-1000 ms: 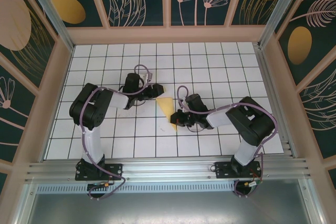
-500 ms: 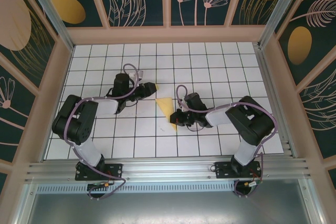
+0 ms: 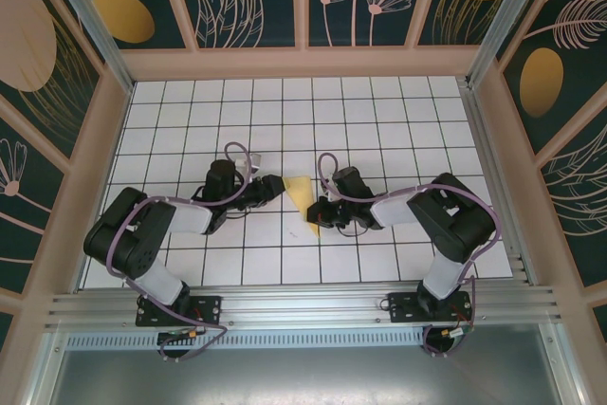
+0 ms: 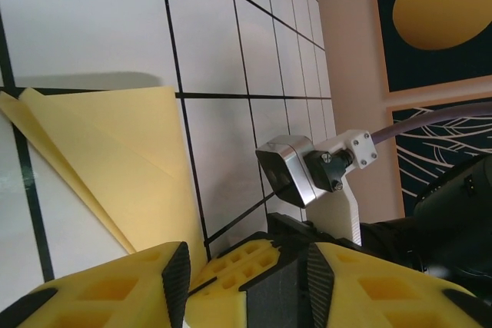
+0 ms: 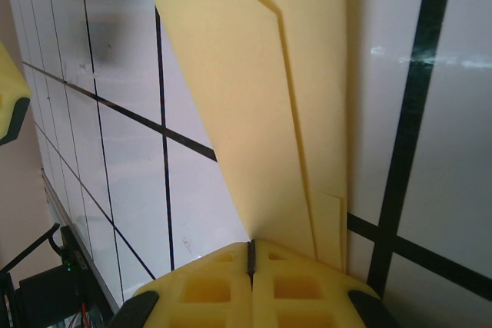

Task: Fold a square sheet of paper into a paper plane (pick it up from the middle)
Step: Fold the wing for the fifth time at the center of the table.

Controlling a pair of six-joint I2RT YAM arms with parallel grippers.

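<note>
Top external view: the paper (image 3: 301,198) lies near the middle of the table (image 3: 190,120), folded into a narrow wedge. Its long axis runs far to near and leans a little right. The wide end is the far one, and the point faces the near edge.

The left gripper (image 3: 276,184) sits just left of the wide end, low over the tiles. In the left wrist view its yellow fingers (image 4: 115,297) are spread with a clear gap, and the paper lies ahead of them, not between them.

The right gripper (image 3: 319,216) is at the pointed near end. In the right wrist view its fingers (image 5: 207,289) are pressed together, and their tips meet the paper where the layers narrow. I cannot tell whether a layer is pinched in the seam or only pressed under the tips. That view also shows overlapping folded layers with a long crease along the axis.

The table is white tile with a black grid. Dark teal walls (image 3: 85,35) printed with pale plants and gold ovals, framed in light wood, stand on the left, far and right sides. A metal rail (image 3: 303,305) along the near edge carries both arm bases.
</note>
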